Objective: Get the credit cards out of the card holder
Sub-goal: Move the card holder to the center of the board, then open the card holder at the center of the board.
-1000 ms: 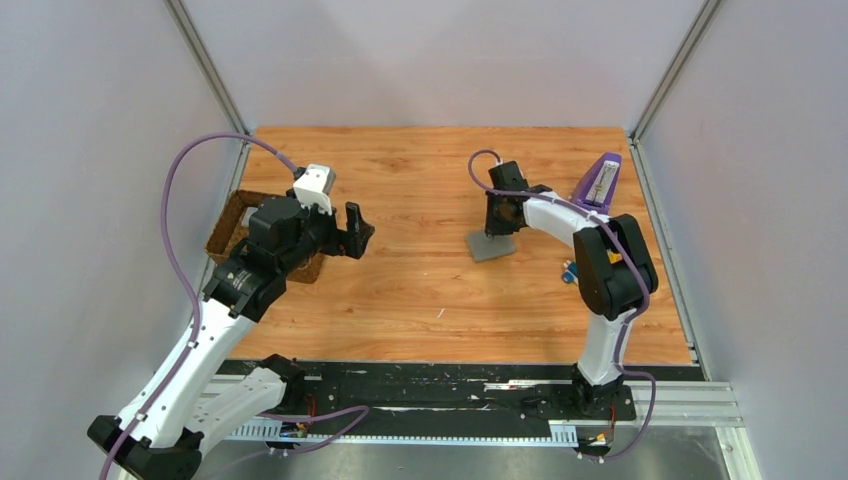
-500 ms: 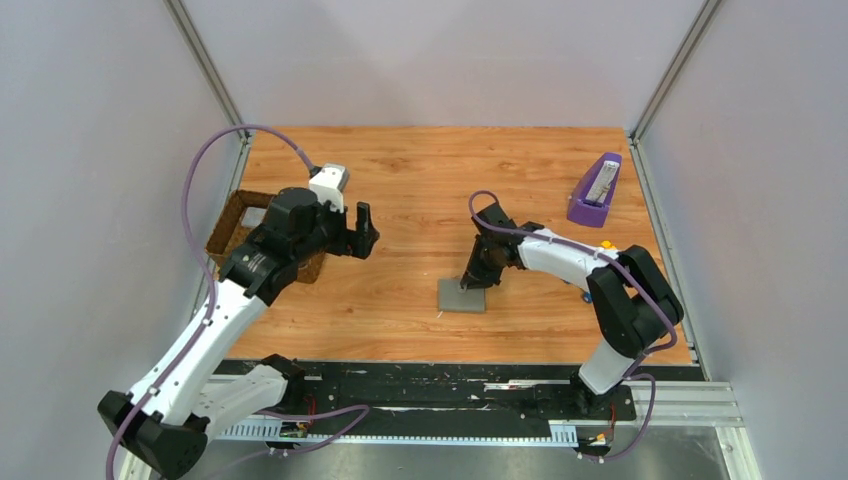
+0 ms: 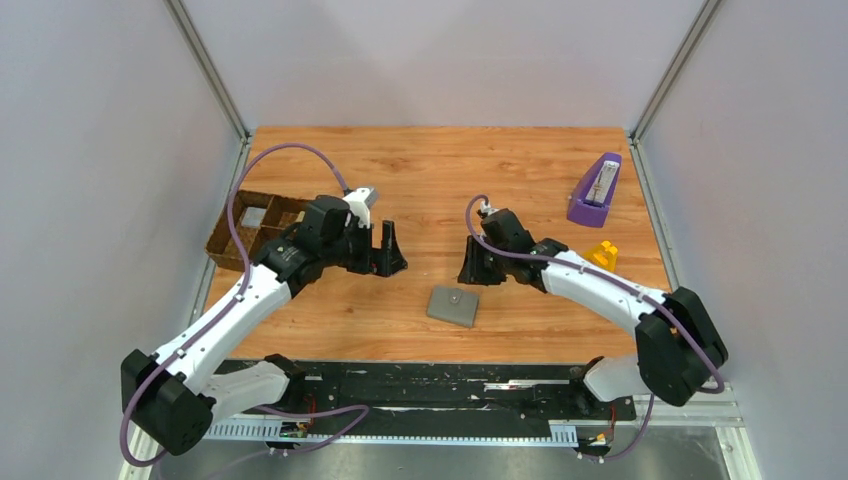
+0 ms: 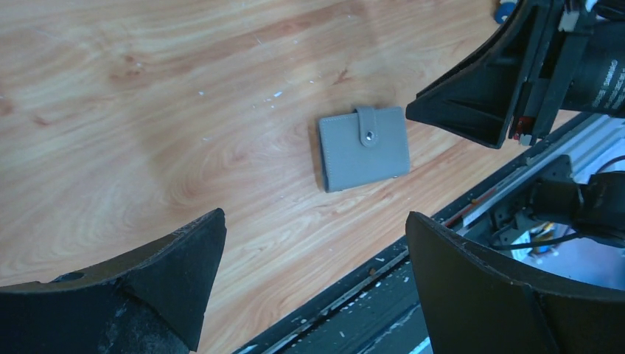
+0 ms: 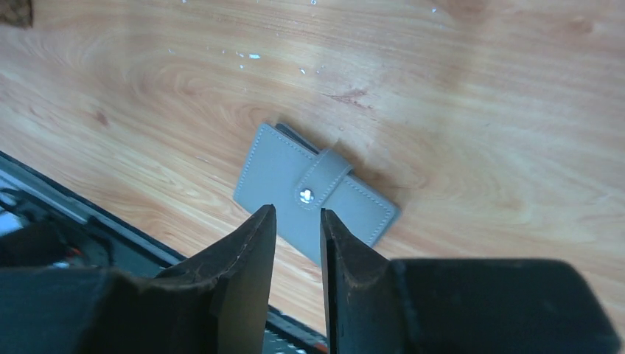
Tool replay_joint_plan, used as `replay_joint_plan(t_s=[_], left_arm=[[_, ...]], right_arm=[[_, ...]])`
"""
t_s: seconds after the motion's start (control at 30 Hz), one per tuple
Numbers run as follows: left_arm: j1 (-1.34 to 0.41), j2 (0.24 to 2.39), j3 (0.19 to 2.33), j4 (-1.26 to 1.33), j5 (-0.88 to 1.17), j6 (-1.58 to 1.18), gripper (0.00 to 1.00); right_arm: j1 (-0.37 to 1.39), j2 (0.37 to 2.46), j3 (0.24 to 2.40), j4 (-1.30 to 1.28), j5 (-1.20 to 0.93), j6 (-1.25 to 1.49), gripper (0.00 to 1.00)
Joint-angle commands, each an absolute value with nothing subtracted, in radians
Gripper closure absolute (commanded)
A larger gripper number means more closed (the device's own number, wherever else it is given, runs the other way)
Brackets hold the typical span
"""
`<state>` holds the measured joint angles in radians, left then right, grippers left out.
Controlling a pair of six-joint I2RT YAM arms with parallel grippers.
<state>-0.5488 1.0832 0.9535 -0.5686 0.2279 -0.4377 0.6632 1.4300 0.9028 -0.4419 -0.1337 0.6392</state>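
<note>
The card holder [image 3: 453, 306] lies flat and closed on the wooden table near the front edge, grey side up, its strap snapped shut [image 4: 364, 147] [image 5: 313, 193]. The credit cards are hidden inside it. My right gripper [image 3: 470, 270] hovers just behind and above the holder, touching nothing; in the right wrist view the right gripper [image 5: 298, 210] has its jaws a narrow gap apart, with nothing between them. My left gripper [image 3: 392, 255] hangs wide open and empty to the left of the holder, and in the left wrist view the left gripper [image 4: 315, 215] frames table and rail.
A brown woven divided tray [image 3: 250, 225] stands at the left edge behind the left arm. A purple holder [image 3: 597, 190] sits at the back right, with a small yellow object [image 3: 602, 254] nearer. The black base rail [image 3: 450, 380] runs along the front edge.
My right gripper carried the card holder from mid-table toward the front, let it go and drew back slightly, jaws parting. The left arm swung right toward the centre, staying open.
</note>
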Motion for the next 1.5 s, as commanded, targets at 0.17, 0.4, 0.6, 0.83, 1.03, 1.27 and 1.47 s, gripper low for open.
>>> replay_joint_plan(t_s=[0.17,0.4,0.6,0.83,1.03,1.27,1.47], left_arm=[[-0.551,1.054,0.890,-0.439,0.233,-0.592,0.00],[-0.551,1.005,0.847,-0.455,0.152,-0.628,0.00],[-0.551,0.988,0.826,-0.450,0.140,-0.644,0.00],[-0.551,0.989,0.826,-0.456,0.138,-0.631,0.00],[-0.550,0.994,0.830,-0.452,0.141,-0.626,0.00],[-0.551,1.003,0.820,-0.444,0.144,-0.637,0.00],[-0.551,1.018,0.819,-0.439,0.149,-0.637,0.00]], right_arm=[[0.686,1.353,0.798,-0.179,-0.169,0.243,0.68],[0.748,1.445,0.863,-0.200,-0.188,0.177,0.68],[0.785,1.509,0.873,-0.208,-0.145,0.179,0.68],[0.808,1.561,0.879,-0.254,-0.032,0.187,0.68],[0.815,1.592,0.871,-0.266,-0.011,0.199,0.69],[0.846,1.611,0.880,-0.301,0.072,0.230,0.75],[0.855,1.598,0.874,-0.308,0.075,0.289,0.98]])
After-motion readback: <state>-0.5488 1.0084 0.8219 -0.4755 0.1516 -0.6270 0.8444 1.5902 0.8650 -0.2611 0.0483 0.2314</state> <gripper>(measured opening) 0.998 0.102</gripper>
